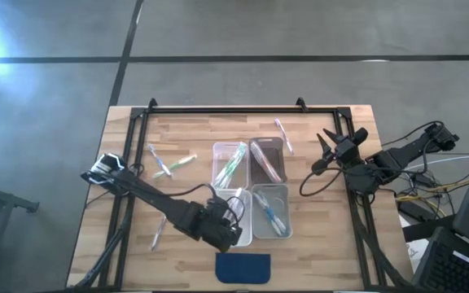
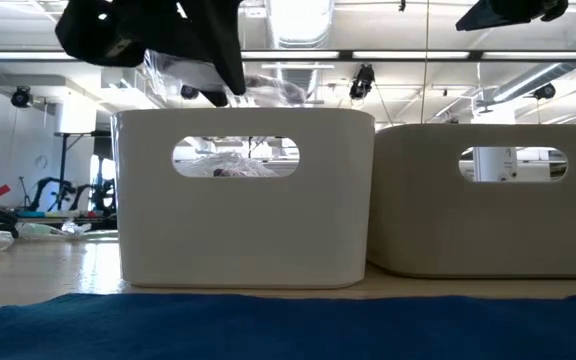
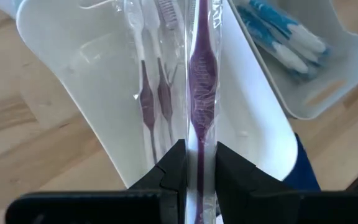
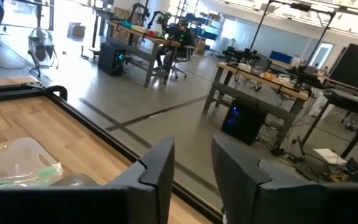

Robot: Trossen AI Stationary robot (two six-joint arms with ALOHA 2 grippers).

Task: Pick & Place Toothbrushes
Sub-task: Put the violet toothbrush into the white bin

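Note:
Four bins stand together mid-table. My left gripper point(image 1: 222, 229) hovers over the near-left bin point(image 3: 86, 74), shut on a purple toothbrush in a clear wrapper point(image 3: 199, 81). Two more wrapped purple toothbrushes point(image 3: 154, 93) lie on that bin's floor. The near-right bin point(image 1: 271, 210) holds blue toothbrushes point(image 3: 284, 37), and the far-left bin point(image 1: 229, 163) holds green ones. Loose toothbrushes lie on the table at the left point(image 1: 169, 165), near left point(image 1: 159, 232) and far right point(image 1: 282, 134). My right gripper point(image 1: 326, 146) hangs open and empty at the table's right side. My left gripper pinches the wrapped purple toothbrush by its handle point(image 3: 199, 140) between its two fingers. The fingers slant down from the table's left, and the toothbrush runs on lengthwise beyond the fingertips. The toothbrush and its wrapper point(image 2: 268, 88) are lifted clear, above the bin's rim.
A dark blue pad point(image 1: 243, 267) lies at the near edge in front of the bins. The far-right bin point(image 1: 267, 160) holds pale toothbrushes. A black frame point(image 1: 218, 110) runs along the table's far and side edges. Bare wood shows left of the bins.

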